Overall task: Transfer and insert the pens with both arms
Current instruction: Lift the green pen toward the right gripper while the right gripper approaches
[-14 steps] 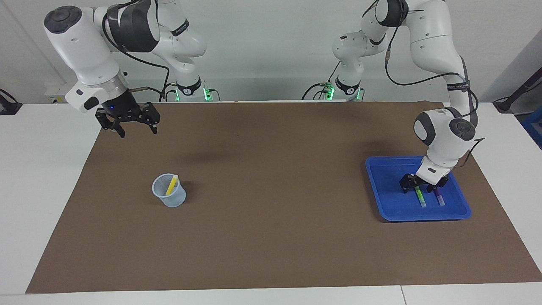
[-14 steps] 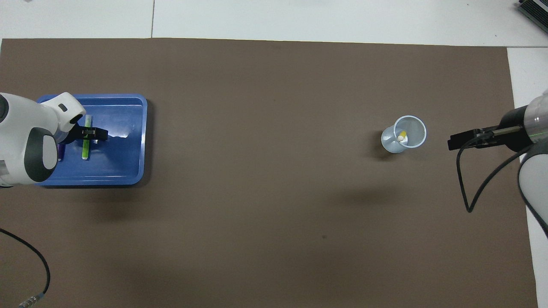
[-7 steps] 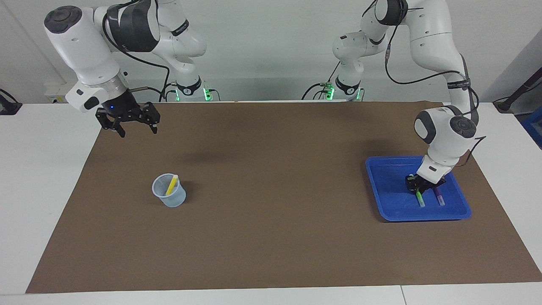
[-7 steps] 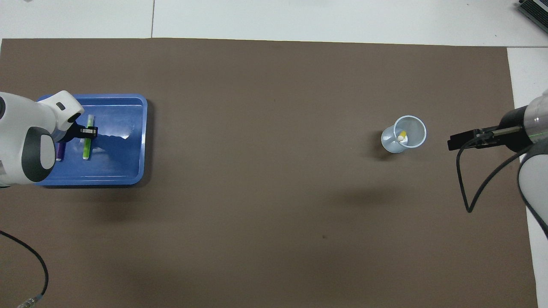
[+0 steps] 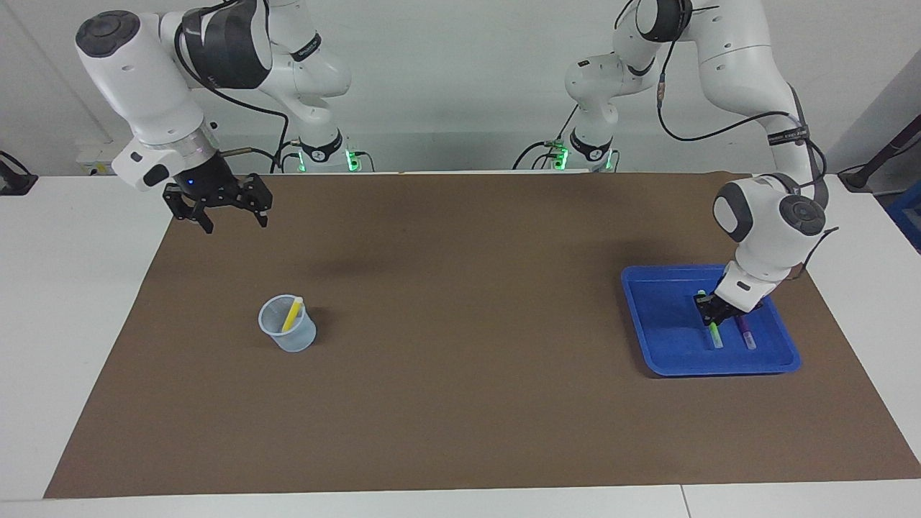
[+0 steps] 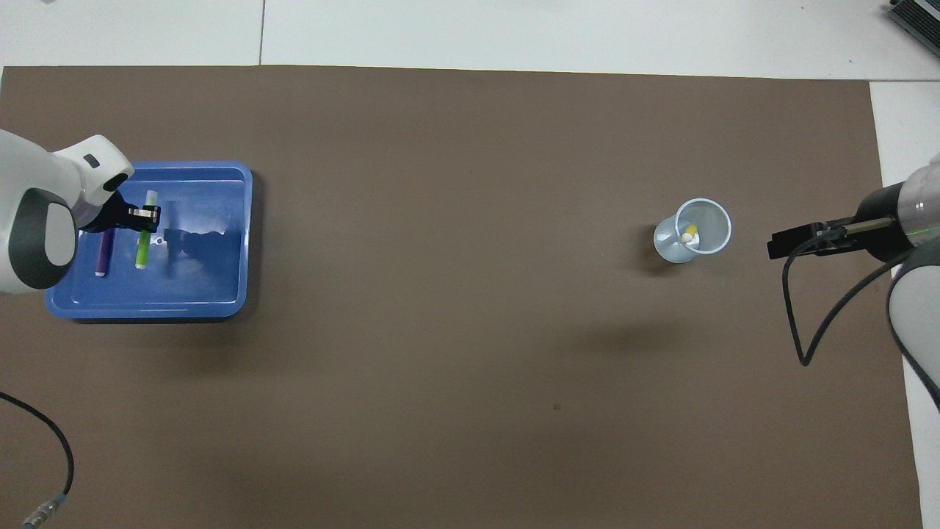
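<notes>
Now left gripper [image 5: 710,314] grips green pen [image 5: 714,334] (over tray [image 5: 658,316]).

We are seeing bright, even light falling from above, with both views staying sharp. Soft shadows are pooling on the brown mat [image 5: 460,403], and white glare is glinting off the blue tray [image 6: 220,294] floor.

Wide bare brown mat [image 5: 468,403] between the clear cup [image 5: 288,332] and the blue tray [image 5: 665,338], open for passage. Cup mouth partly taken by the leaning yellow pen [image 5: 291,314]. In the tray, purple pen [image 5: 745,333] just beside the green pen [image 5: 713,333]; left gripper [image 5: 709,308] clamped there, little room between.
</notes>
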You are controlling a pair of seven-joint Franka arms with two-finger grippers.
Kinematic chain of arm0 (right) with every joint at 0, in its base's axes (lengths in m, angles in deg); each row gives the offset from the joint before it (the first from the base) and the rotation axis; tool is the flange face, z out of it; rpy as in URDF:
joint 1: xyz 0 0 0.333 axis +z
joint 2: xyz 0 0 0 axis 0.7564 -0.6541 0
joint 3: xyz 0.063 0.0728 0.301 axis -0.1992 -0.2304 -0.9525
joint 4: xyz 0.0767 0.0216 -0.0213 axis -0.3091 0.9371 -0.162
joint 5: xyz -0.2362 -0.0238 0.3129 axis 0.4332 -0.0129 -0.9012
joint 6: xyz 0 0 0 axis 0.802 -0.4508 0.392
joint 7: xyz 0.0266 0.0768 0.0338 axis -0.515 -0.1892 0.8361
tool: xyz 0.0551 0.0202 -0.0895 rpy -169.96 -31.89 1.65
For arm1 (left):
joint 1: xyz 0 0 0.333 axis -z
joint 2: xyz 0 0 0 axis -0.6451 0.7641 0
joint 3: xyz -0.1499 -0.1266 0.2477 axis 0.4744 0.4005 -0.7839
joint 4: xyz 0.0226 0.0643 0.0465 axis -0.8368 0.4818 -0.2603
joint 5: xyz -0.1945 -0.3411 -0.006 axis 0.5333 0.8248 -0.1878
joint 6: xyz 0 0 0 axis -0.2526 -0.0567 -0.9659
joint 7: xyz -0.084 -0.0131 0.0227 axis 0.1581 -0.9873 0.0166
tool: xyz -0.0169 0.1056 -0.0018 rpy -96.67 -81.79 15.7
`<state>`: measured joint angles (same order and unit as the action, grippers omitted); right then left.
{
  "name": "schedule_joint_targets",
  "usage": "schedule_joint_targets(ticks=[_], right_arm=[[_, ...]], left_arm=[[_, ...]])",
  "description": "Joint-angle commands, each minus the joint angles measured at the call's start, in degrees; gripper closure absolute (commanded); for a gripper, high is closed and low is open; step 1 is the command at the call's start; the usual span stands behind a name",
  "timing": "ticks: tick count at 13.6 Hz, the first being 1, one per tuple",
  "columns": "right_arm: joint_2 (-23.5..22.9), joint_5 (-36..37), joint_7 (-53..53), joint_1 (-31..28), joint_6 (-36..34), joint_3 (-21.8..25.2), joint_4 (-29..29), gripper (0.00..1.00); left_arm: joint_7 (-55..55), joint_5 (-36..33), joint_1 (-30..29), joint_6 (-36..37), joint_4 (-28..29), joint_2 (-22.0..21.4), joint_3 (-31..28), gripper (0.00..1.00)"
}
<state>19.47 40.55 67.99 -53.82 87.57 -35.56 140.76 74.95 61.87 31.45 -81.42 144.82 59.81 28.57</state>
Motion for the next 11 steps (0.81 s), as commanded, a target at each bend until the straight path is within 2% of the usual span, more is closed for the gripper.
schedule_joint_targets(ticks=[1,3,7,9,11], right_arm=[[2.0,1.5,-0.7,-0.1,0.4,-0.4,2.3,0.00],[1.9,1.4,-0.9,-0.2,0.4,-0.4,2.3,0.00],[1.8,-0.6,-0.7,-0.3,0.3,-0.4,2.2,0.00],[1.7,-11.5,-0.7,-1.2,0.5,-0.1,2.0,0.00],[1.5,-19.3,-0.9,-1.7,0.9,-0.1,1.9,0.00]], left_arm=[[4.2,4.8,1.4,10.8,-9.5,1.8,-0.6,1.00],[17.1,8.5,3.4,14.0,-11.5,1.0,-0.1,1.00],[42.8,21.2,7.0,14.5,-10.8,-2.5,0.1,1.00],[51.9,23.1,10.5,14.7,-10.0,-3.7,0.2,1.00],[60.9,23.2,16.2,14.6,-8.4,-4.9,0.2,1.00]])
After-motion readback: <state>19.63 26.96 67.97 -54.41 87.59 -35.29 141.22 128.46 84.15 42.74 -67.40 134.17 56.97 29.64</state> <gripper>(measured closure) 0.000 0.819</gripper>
